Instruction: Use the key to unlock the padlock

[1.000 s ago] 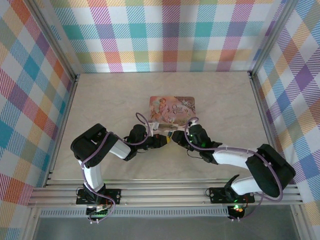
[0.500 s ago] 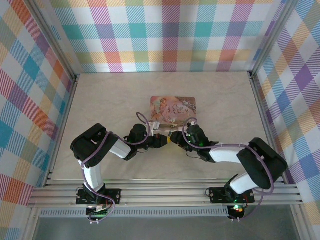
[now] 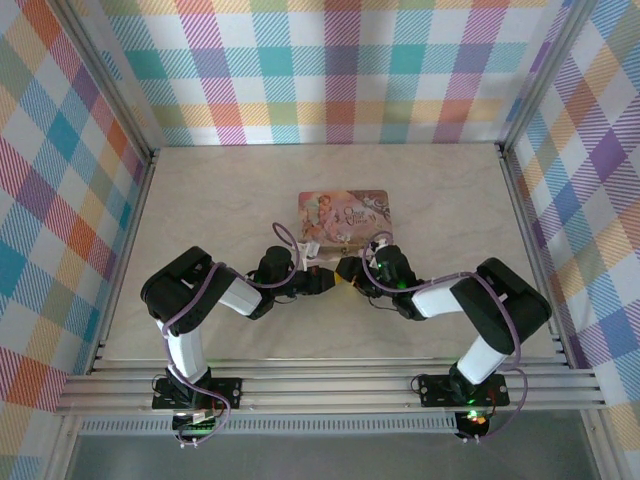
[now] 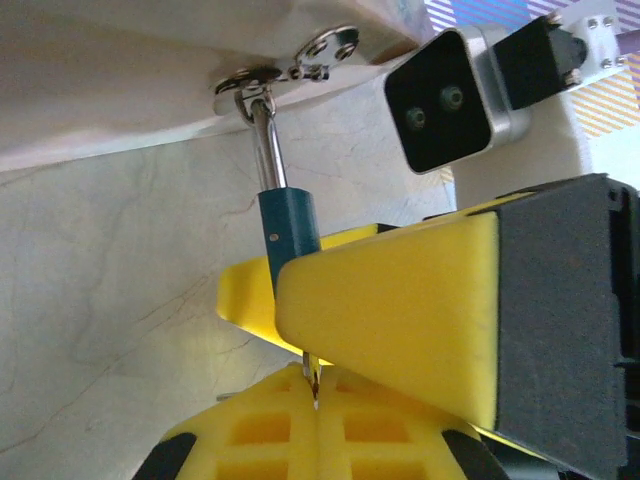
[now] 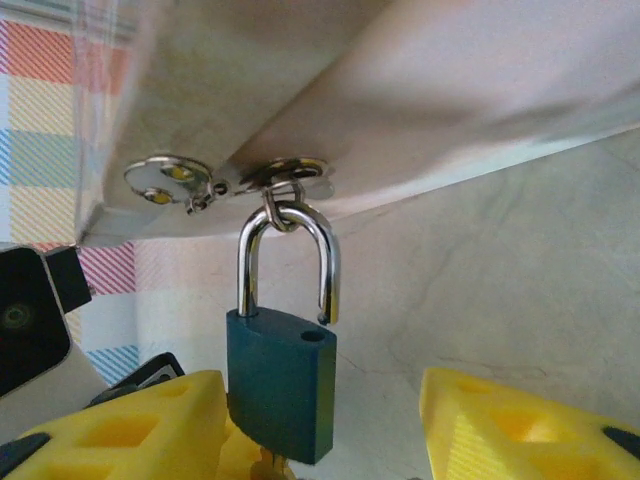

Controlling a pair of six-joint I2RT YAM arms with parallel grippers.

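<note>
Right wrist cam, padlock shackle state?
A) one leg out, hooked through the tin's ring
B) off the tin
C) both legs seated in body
A: the padlock has one shackle leg ending just above its hole, while the shackle loops through the tin's ring.

Black-and-white left arm (image 3: 232, 296), matching right arm (image 3: 440, 300), lilac cables (image 3: 283, 232), yellow end effector fingers (image 5: 500, 420)

padlock (image 5: 280, 390) | blue, shackle open, hanging upright | key (image 4: 311, 378) at underside
</note>
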